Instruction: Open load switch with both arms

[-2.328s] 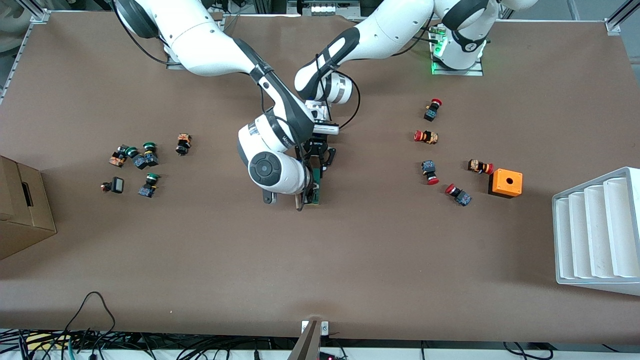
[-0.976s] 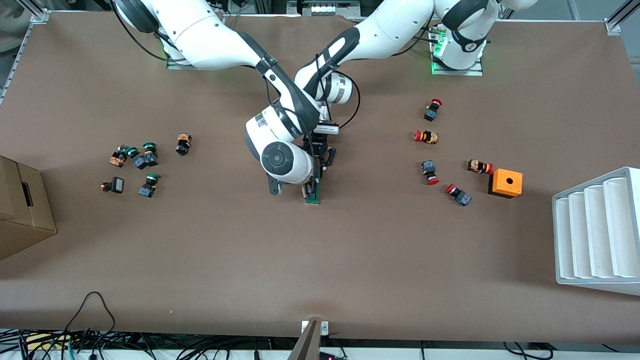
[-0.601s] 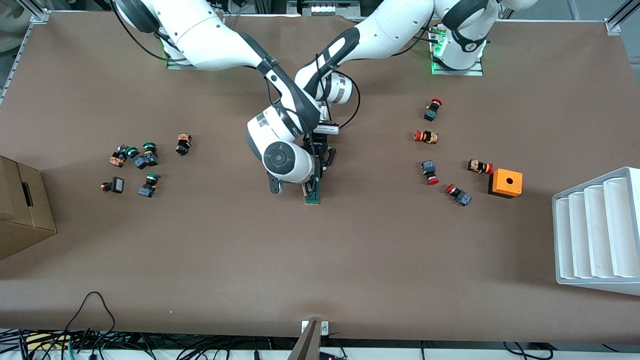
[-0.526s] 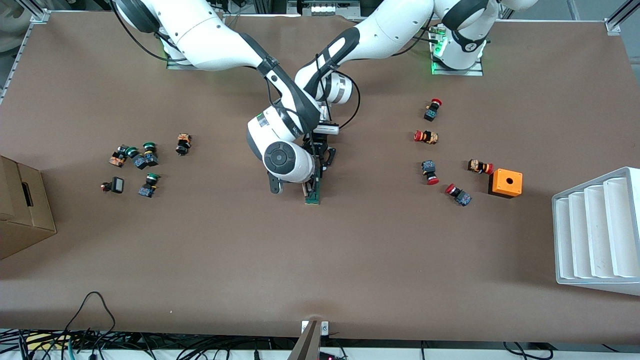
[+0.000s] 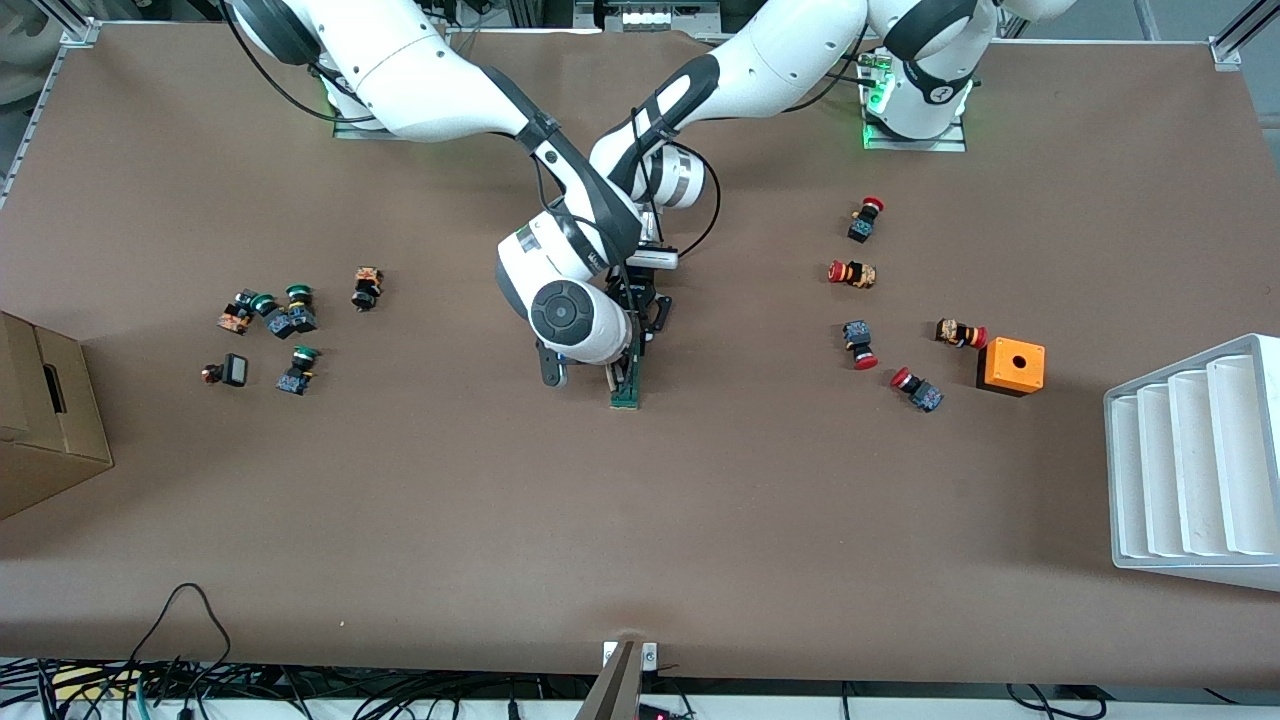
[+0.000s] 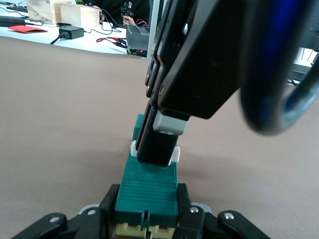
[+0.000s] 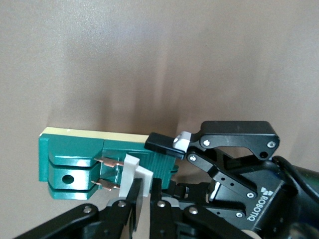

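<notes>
At table centre, well clear of orange cube toward left arm's end: load switch. R gripper pinching white tab, wrist crept toward L arm's end. L gripper clamps green body. Tab pull underway, prob. not open yet.

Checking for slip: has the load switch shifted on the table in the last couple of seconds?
No. The load switch sits at the same spot relative to the orange cube, with the left gripper and right gripper on it.
</notes>
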Controlling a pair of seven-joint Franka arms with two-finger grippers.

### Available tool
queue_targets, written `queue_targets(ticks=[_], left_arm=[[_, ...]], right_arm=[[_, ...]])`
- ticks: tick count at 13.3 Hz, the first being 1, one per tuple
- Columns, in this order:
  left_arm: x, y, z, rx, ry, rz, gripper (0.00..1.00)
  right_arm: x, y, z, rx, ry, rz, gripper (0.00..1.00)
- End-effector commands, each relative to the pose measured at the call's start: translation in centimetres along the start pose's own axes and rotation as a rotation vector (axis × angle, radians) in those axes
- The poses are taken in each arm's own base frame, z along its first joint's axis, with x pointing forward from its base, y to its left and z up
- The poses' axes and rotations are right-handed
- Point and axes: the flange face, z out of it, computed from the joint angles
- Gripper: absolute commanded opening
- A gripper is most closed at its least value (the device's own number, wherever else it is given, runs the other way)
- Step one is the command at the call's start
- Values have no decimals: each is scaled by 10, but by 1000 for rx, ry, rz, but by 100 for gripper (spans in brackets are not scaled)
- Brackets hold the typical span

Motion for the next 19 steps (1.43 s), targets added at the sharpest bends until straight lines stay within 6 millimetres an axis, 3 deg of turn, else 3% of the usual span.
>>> queue_targets(ticks=[1,4,5,6,7,8,9,11,12,13,16,17,19], left_arm=[[0,6,4,-19,11,-31,43],[1,7,3,-21,11,-32,43],[1,7,4,-20,12,-32,43],[1,7,3,-21,11,-32,43],[1,7,4,-20,12,-32,43],[1,7,3,-21,11,-32,43],[1,7,4,-20,12,-32,43],[2,7,3,-21,11,-28,43],[4,8,3,-22,14,-22,61],[5,9,3,-23,15,-12,100],[20,10,5,-17,18,2,100],[25,11,5,-17,20,-1,100],[39,12,5,-16,10,10,100]], right_arm=[[4,10,12,-2,30,-12,14],[3,10,11,3,27,-13,16],[1,9,5,4,19,-11,31],[1,8,-15,20,7,-11,37],[3,8,-32,22,2,-10,62],[9,6,-50,19,-2,-4,78],[15,1,-67,7,-1,2,87],[32,-4,-106,2,-10,-7,92],[41,-6,-125,6,-31,-12,92],[53,-8,-144,14,-52,-36,92],[104,-11,-205,57,-63,-172,92],[132,-11,-223,60,-62,-237,99],[180,-3,-258,81,-55,-433,99]])
